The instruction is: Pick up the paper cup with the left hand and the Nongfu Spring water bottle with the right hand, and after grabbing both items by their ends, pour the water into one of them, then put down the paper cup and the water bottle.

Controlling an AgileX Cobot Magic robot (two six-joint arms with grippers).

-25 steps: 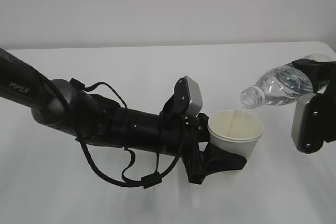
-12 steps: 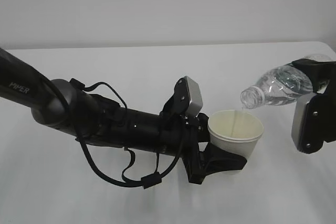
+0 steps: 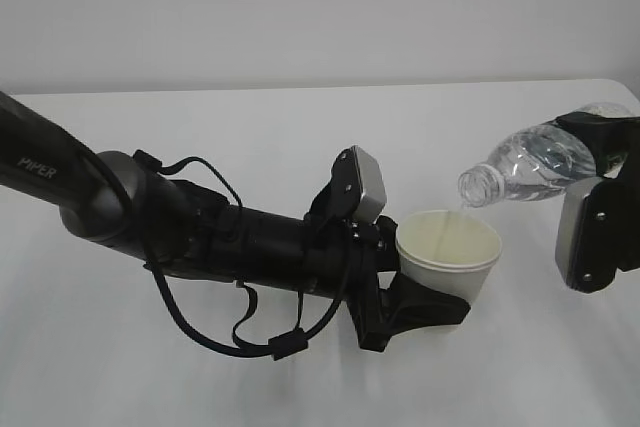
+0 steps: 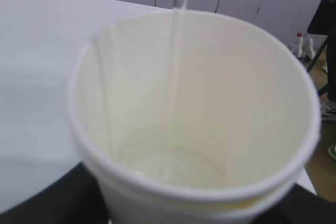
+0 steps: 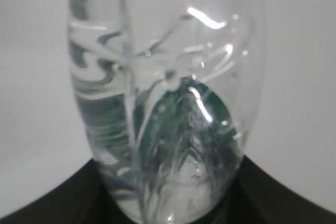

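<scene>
Bottle (image 3: 530, 165) (tilted) over left hand's (image 3: 425, 302) cup (image 3: 449, 252).

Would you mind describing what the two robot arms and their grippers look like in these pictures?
The left arm is black and tubular, with white "PIPER" lettering near its upper end and loose black cables looping beneath it. A grey rectangular cap sits at its wrist, above the black left gripper. Less of the right arm shows: the black right gripper carries a similar grey cap, with no lettering visible.
</scene>
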